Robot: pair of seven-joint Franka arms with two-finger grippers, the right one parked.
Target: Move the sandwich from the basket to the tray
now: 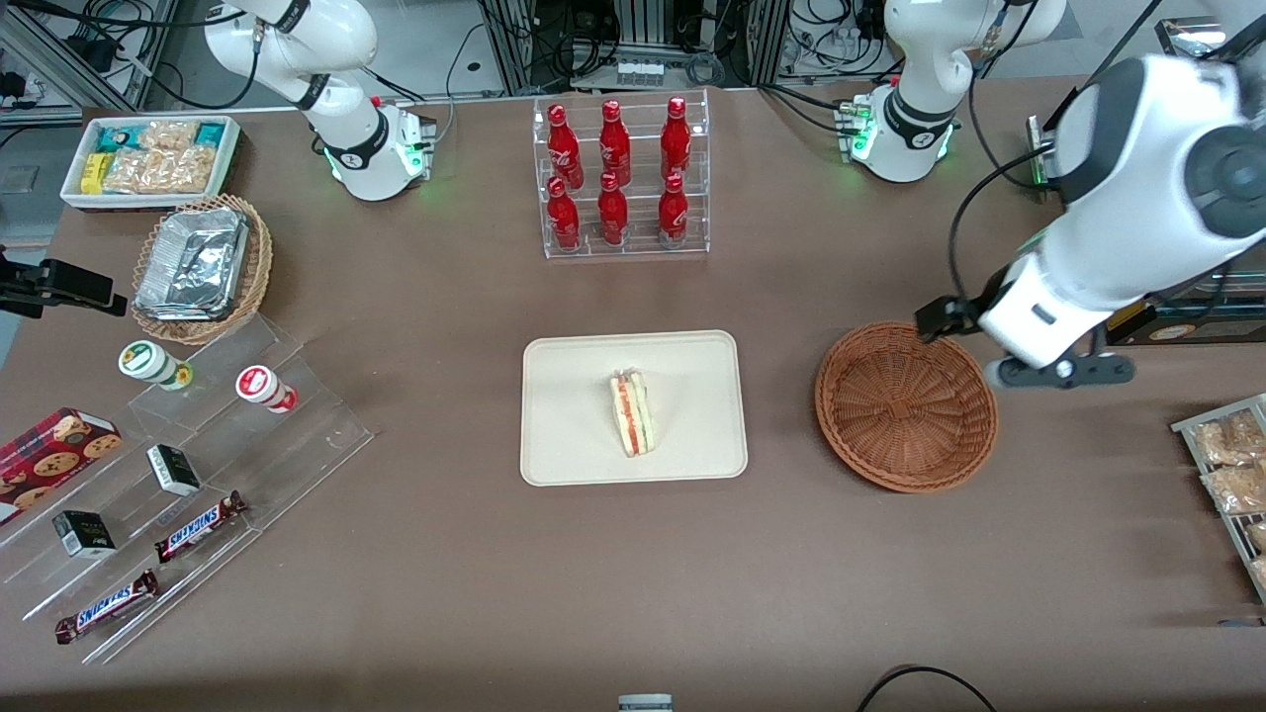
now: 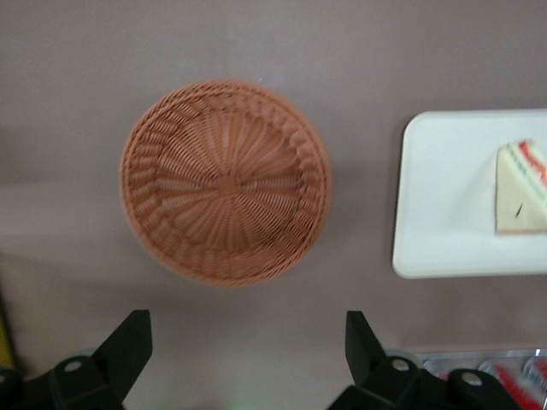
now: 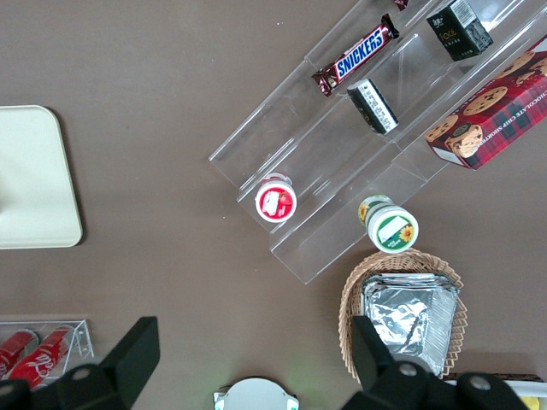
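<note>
The sandwich [image 1: 633,412] lies on the cream tray [image 1: 574,396] at the table's middle, its red and green filling showing at the cut edge. The reddish-brown wicker basket [image 1: 905,405] stands beside the tray toward the working arm's end, with nothing in it. My gripper [image 1: 1058,372] hangs high beside the basket's rim, toward the working arm's end, open and holding nothing. In the left wrist view the gripper [image 2: 248,320] has its black fingers [image 2: 128,342] spread wide over bare table, with the basket [image 2: 226,182], the tray [image 2: 444,196] and the sandwich [image 2: 521,188] all apart from it.
A clear rack of red bottles [image 1: 618,178] stands farther from the camera than the tray. Toward the parked arm's end are a tan basket of foil containers [image 1: 198,262], a white snack bin [image 1: 148,158] and acrylic steps with candy bars [image 1: 198,524]. A snack rack [image 1: 1231,475] sits at the working arm's end.
</note>
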